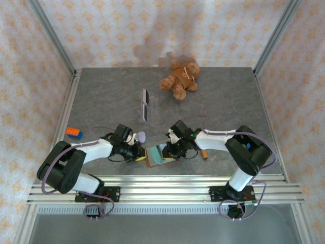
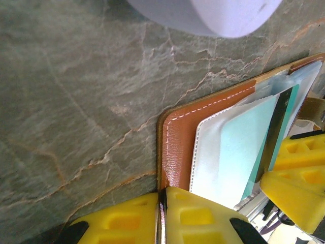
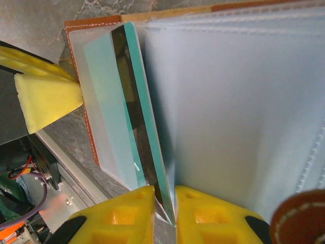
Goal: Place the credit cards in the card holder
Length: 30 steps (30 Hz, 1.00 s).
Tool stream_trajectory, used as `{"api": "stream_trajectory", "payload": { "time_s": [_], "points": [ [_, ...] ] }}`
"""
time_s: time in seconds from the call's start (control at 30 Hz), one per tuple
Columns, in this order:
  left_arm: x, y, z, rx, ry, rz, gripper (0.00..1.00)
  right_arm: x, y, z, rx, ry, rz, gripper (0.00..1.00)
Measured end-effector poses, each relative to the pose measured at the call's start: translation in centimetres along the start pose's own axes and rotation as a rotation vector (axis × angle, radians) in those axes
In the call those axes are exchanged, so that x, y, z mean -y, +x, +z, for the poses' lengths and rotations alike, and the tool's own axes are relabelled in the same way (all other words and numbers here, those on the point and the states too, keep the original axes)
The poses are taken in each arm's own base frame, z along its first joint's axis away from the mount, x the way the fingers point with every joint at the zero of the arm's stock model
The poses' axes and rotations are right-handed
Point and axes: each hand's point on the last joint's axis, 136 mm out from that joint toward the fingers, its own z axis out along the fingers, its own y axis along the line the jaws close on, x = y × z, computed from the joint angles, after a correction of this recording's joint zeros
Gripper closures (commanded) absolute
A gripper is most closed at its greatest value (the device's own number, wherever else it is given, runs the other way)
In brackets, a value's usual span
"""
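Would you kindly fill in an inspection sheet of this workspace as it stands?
Surface: grey veined table top, nothing spilled.
Job's things: card holder lies open at the near edge; one credit card sits partly in a pocket; two spare cards lie mid-table.
Clutter: teddy bear at the back; orange-and-blue brick on the left; lilac object by the left arm; small orange item right of the holder.
Grippers: left claw shut on the holder's leather edge; right claw straddles the card, grip unclear.
Cables: purple cables looped along both arms.
Surroundings: patterned fabric walls; aluminium rails in front.
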Motion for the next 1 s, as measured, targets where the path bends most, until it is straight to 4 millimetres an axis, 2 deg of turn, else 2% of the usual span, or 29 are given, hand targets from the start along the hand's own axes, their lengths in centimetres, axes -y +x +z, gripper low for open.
{"api": "stream_trajectory", "payload": {
  "time_s": [0.33,0.7,0.8,0.9,1.0],
  "points": [
    [0.0,0.0,0.0,-0.002,0.004,-0.001,0.89,-2.2,1.2,1.9,-0.081,0.025,-0.06,0.77],
    [0.0,0.0,0.1,0.0,0.006,0.002,0.89,-1.2,1.7,0.6,-0.111,0.148,-0.123,0.69],
    [0.0,0.0,0.1,-0.004,0.006,0.0,0.89,-0.8,1.8,0.3,-0.116,0.177,-0.13,0.71],
    [0.0,0.0,0.2,-0.006,0.006,-0.001,0.89,-0.6,1.7,0.2,-0.116,0.193,-0.135,0.83],
    [0.0,0.0,0.2,-0.006,0.005,-0.001,0.89,-0.6,1.5,0.1,-0.106,0.205,-0.143,0.85]
  ]
}}
